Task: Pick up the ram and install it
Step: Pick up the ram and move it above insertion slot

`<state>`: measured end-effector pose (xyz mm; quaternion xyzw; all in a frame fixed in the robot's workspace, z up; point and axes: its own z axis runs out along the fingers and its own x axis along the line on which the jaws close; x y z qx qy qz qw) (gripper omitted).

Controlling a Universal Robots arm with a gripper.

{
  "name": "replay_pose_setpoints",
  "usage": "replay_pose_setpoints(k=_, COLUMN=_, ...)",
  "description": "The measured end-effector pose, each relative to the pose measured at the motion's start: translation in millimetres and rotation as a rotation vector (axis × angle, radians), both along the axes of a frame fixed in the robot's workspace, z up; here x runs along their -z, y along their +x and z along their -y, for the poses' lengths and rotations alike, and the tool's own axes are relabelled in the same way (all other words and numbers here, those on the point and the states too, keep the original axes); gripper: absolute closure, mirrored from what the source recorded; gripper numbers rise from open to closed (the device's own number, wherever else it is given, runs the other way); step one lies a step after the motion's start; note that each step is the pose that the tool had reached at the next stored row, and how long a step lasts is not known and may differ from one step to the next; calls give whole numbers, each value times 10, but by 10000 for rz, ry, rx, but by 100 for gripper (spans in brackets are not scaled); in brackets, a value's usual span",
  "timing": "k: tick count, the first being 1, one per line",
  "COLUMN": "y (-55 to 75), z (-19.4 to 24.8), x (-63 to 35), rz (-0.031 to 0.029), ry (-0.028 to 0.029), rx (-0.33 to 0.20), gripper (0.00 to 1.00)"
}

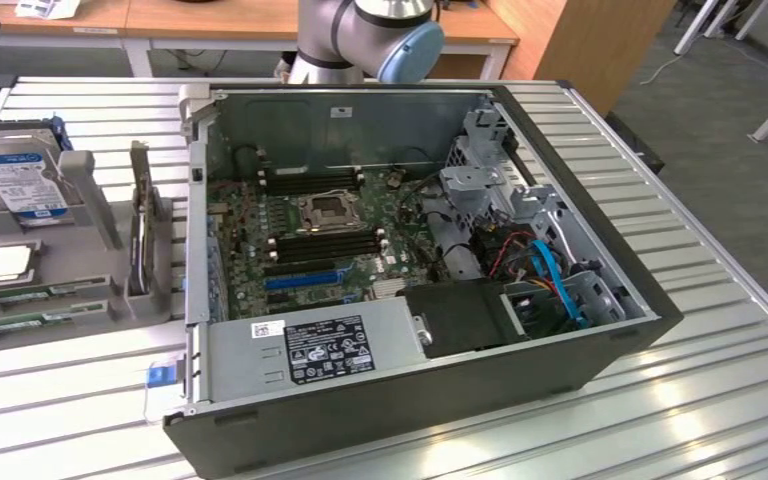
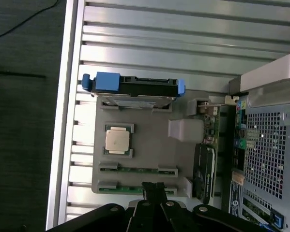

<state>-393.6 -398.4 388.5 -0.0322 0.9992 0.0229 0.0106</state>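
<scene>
Wrist view has the hand [image 2: 154, 188] with its two fingers pressed together, gripping nothing. Its tips are poised over the ram [image 2: 120, 188] — a slim green stick lying flat in the outermost groove of the grey holder [image 2: 149, 154]. Whether the tips touch it cannot be told. A second ram stick [image 2: 137, 170] lies in the next groove, parallel and just beside. Past it come the square silver processor [image 2: 118, 140] and the blue-ended hard drive [image 2: 135, 89], which stands on edge.

In the exterior view the holder sits at 9 o'clock of the open computer case [image 1: 598, 380], close to its wall. The ram [image 1: 24, 322] lies along the holder's 6 o'clock edge, with bare tabletop [image 1: 64, 400] slats beyond. Inside the case, black memory slots [image 1: 307, 245] run at 6 o'clock of the processor socket [image 1: 327, 212] — open from above.
</scene>
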Motion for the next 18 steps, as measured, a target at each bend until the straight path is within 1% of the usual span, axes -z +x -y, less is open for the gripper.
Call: replay_pose_setpoints(k=18, y=0, z=0, x=2, rz=1, ry=0, rx=-1958, gripper=90)
